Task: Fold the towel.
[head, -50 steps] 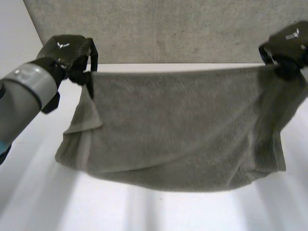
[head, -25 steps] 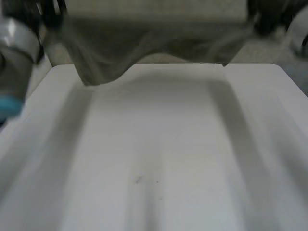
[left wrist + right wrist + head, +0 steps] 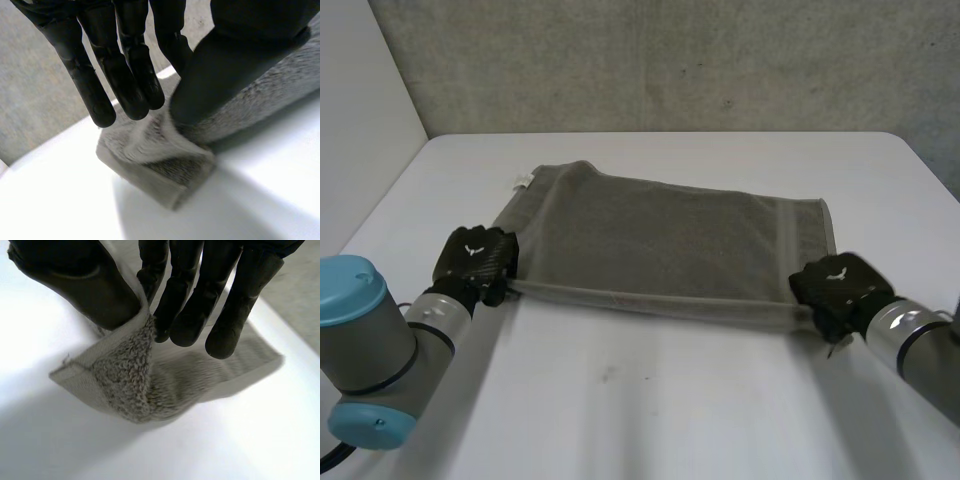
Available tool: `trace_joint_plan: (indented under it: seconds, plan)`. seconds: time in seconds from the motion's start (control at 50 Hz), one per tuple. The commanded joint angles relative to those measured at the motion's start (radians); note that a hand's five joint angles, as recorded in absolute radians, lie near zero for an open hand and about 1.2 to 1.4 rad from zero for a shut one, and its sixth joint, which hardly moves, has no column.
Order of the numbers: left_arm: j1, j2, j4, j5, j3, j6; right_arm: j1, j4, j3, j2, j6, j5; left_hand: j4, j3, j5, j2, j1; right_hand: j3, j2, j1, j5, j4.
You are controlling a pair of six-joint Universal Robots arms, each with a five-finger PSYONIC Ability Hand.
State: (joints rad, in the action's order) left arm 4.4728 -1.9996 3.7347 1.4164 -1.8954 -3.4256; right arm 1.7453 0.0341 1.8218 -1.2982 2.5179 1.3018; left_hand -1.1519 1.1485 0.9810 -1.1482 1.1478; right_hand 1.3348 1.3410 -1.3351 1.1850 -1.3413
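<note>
Table (image 3: 650, 420): white. I work from its near side, and a grey wall (image 3: 670, 60) stands behind the far side.
Towel (image 3: 660, 240): grey, lying flat across the middle of the table and spread wide between my two hands. The far edge faces the wall. The near edge runs as a low ridge from one hand to the other.
Arms: both come in low from the near side. My left arm (image 3: 370, 350) reaches the towel's near-left corner and my right arm (image 3: 920, 350) its near-right corner.
Left hand (image 3: 475, 262): on the near-left corner. In my wrist view the thumb (image 3: 210, 75) bears on the cloth, the fingers (image 3: 125, 75) are straight, and the corner is gathered up between them. I read that as a light pinch.
Right hand (image 3: 835, 285): on the near-right corner. The thumb and nearly straight fingers nip the cloth, and the corner stands up off the table between them.
Tag (image 3: 525, 182): small and white, at the far-left corner, lying on the table.
Done: the towel is down and laid out, with both near corners in my hold. The far-left corner bulges outward a little; the rest lies fairly square.
To do: I see no fold line across it, and I cannot tell whether it already lies doubled. By my judgement the folding is mostly ahead.
Next, as I judge it: lift both near corners together and carry them over to the far edge, keeping the two sides level so the edges meet.
</note>
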Motion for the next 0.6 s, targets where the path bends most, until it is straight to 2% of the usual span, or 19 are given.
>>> trace_joint_plan:
  seconds: [0.02,0.04,0.08,0.2,0.34,0.38,0.44,0.6]
  plan:
    - [0.002,-0.024,0.091,-0.001,0.004,0.003,-0.061,0.026,-0.001,-0.079,0.096,-0.012,0.124,-0.120,-0.127,0.120,-0.120,0.061,0.055,-0.061,0.037,-0.055]
    - [0.002,-0.031,0.097,-0.001,0.006,0.003,-0.076,0.033,-0.001,-0.093,0.125,-0.024,0.291,-0.287,-0.294,0.287,-0.287,0.061,0.055,-0.061,0.037,-0.055]
    - [0.002,-0.039,0.099,-0.002,0.009,0.003,-0.090,0.033,-0.002,-0.108,0.150,-0.039,0.345,-0.341,-0.348,0.341,-0.341,0.061,0.055,-0.061,0.037,-0.055]
    - [-0.006,-0.070,0.097,-0.004,0.029,0.005,-0.125,0.030,-0.001,-0.150,0.191,-0.082,0.357,-0.354,-0.361,0.353,-0.353,0.061,0.055,-0.061,0.037,-0.055]
    - [-0.035,-0.082,0.094,-0.011,0.044,0.036,-0.128,0.027,0.004,-0.153,0.191,-0.085,0.375,-0.371,-0.378,0.371,-0.371,0.061,0.055,-0.061,0.037,-0.055]
    - [-0.053,-0.079,0.093,-0.040,0.041,0.063,-0.127,0.029,0.005,-0.153,0.190,-0.085,0.421,-0.418,-0.425,0.418,-0.417,0.061,0.055,-0.061,0.037,-0.055]
    - [-0.055,-0.074,0.091,-0.062,0.035,0.069,-0.129,0.027,0.005,-0.153,0.188,-0.085,0.495,-0.491,-0.498,0.491,-0.491,0.061,0.055,-0.061,0.037,-0.055]
    - [-0.056,-0.091,0.097,-0.070,0.052,0.071,-0.133,0.030,-0.001,-0.151,0.194,-0.085,0.495,-0.492,-0.499,0.491,-0.491,0.061,0.055,-0.061,0.037,-0.055]
